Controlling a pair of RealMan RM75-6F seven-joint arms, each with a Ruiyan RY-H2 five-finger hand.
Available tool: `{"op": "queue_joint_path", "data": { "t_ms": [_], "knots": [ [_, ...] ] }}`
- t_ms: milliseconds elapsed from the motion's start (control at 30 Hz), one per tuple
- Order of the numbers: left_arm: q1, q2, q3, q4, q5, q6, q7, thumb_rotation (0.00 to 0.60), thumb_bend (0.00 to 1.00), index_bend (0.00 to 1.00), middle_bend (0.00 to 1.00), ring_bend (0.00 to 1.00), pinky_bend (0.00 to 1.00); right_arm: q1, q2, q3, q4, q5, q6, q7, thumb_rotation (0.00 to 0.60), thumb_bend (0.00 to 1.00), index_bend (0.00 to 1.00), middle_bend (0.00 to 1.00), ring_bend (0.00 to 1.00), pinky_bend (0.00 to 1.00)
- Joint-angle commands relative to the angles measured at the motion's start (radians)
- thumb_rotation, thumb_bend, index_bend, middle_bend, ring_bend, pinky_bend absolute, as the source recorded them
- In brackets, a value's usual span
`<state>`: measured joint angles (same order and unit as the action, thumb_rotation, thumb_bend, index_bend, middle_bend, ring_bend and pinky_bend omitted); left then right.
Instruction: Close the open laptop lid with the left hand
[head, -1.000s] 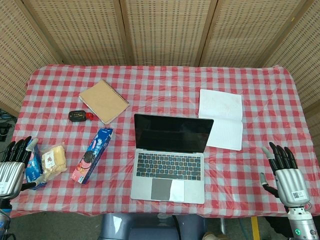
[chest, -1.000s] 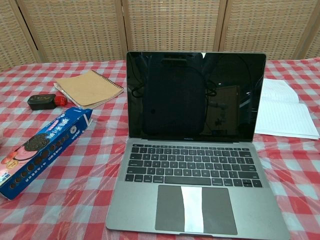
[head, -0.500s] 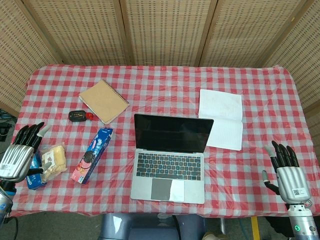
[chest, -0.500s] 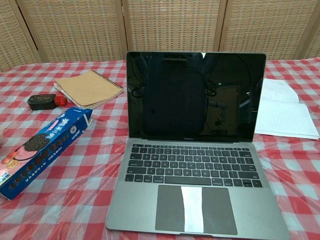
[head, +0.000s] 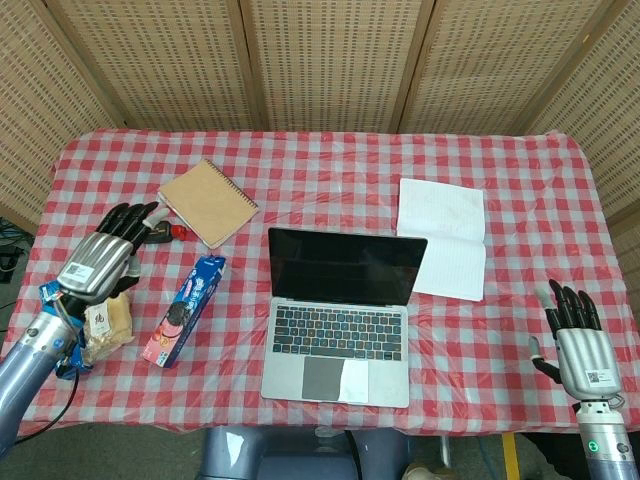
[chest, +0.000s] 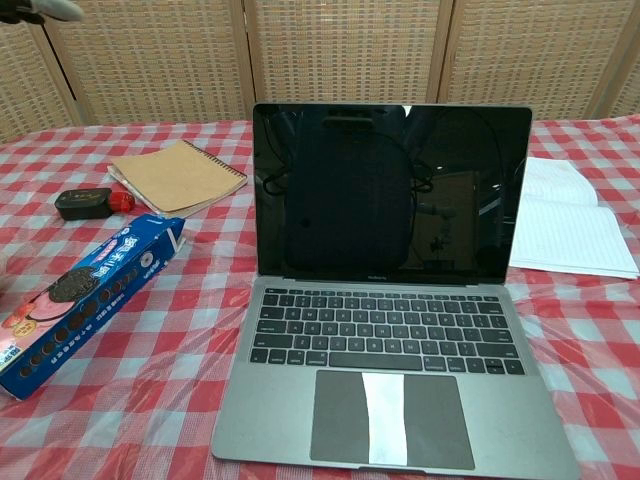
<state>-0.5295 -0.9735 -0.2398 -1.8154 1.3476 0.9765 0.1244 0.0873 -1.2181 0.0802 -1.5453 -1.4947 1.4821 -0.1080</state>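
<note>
The grey laptop (head: 338, 325) (chest: 390, 330) stands open in the middle of the table, its dark screen upright and facing me. My left hand (head: 103, 254) hovers above the table's left side, well to the left of the laptop, fingers apart and holding nothing; only a fingertip (chest: 40, 9) shows at the chest view's top left corner. My right hand (head: 578, 335) hangs at the table's right front corner, fingers spread and empty, far from the laptop.
A blue cookie box (head: 183, 309) (chest: 85, 295) lies left of the laptop. A wrapped snack (head: 105, 322) sits under my left arm. A brown spiral notebook (head: 207, 202) and a small black item (head: 155, 233) lie behind. An open white booklet (head: 444, 236) lies right.
My left hand has risen and moved forward and right, from the table's left front edge to above the snack. The right hand has drifted slightly down. The laptop is unmoved.
</note>
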Motion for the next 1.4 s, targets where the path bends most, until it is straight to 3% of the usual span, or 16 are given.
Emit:
{"op": "queue_joint_path", "data": {
  "t_ms": [33, 200, 667, 967, 1400],
  "knots": [
    [-0.085, -0.016, -0.039, 0.008, -0.061, -0.09, 0.012, 0.6, 1.0, 0.0, 0.0, 0.0, 0.0, 0.001, 0.0, 0.002, 0.003, 0.009, -0.007, 0.002, 0.6, 0.67, 0.0, 0.0, 0.0, 0.0],
    [-0.188, -0.043, -0.062, 0.039, -0.121, -0.204, 0.032, 0.6, 1.0, 0.0, 0.0, 0.0, 0.0, 0.006, 0.0, 0.005, 0.009, 0.03, -0.029, 0.01, 0.6, 0.67, 0.0, 0.0, 0.0, 0.0],
    [-0.447, -0.176, -0.12, 0.18, -0.342, -0.39, 0.078, 0.6, 1.0, 0.0, 0.0, 0.0, 0.0, 0.021, -0.005, 0.014, 0.044, 0.074, -0.079, 0.055, 0.6, 0.65, 0.0, 0.0, 0.0, 0.0],
    [-0.623, -0.271, -0.1, 0.293, -0.525, -0.454, 0.15, 0.6, 1.0, 0.0, 0.0, 0.0, 0.0, 0.02, 0.005, 0.025, 0.05, 0.089, -0.079, 0.09, 0.6, 0.65, 0.0, 0.0, 0.0, 0.0],
    [-0.9, -0.357, -0.01, 0.376, -0.868, -0.521, 0.197, 0.6, 1.0, 0.04, 0.0, 0.0, 0.08, 0.023, 0.014, 0.028, 0.058, 0.105, -0.098, 0.134, 0.6, 0.65, 0.02, 0.0, 0.0, 0.0]
  ]
}}
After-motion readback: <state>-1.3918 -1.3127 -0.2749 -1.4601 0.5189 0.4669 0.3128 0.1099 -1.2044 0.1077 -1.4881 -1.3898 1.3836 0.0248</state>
